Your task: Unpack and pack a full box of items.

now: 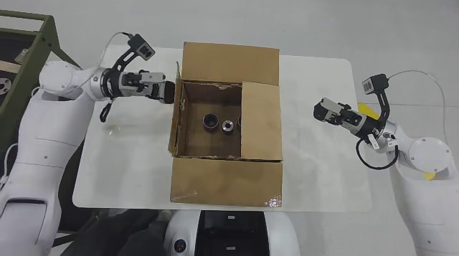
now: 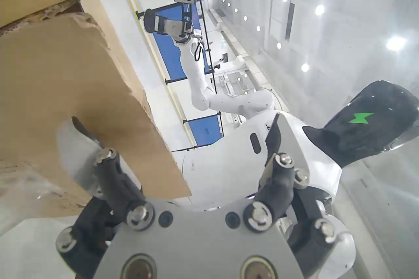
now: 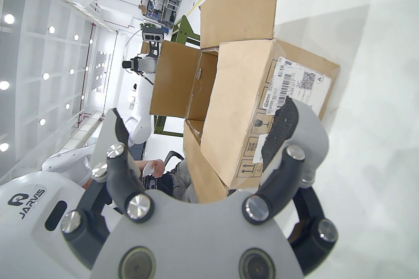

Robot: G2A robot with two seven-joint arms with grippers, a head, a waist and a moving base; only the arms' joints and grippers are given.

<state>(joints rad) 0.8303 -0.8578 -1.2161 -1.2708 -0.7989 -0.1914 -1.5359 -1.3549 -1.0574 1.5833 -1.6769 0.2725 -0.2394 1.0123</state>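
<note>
Cardboard box (image 1: 226, 181) sat open on the desk (image 1: 323, 177), round parts (image 1: 211, 121) inside; left claw (image 1: 169, 91) spread apart at its upright flap (image 1: 177, 123), right claw (image 1: 320, 110) apart too, nearby.

The box (image 1: 226, 181) is matt brown cardboard, rough and fibrous along its torn flap edges, with white paper labels (image 3: 291, 80) stuck on one side. The table (image 1: 315, 163) is smooth white, faintly shiny. The small rings (image 1: 211, 121) inside look like dark metal, perhaps.

Box (image 1: 222, 181) plain brown cardboard; white label (image 3: 291, 80), black print. Table (image 1: 129, 163) white. Items (image 1: 211, 121) inside dark, metallic grey.
</note>
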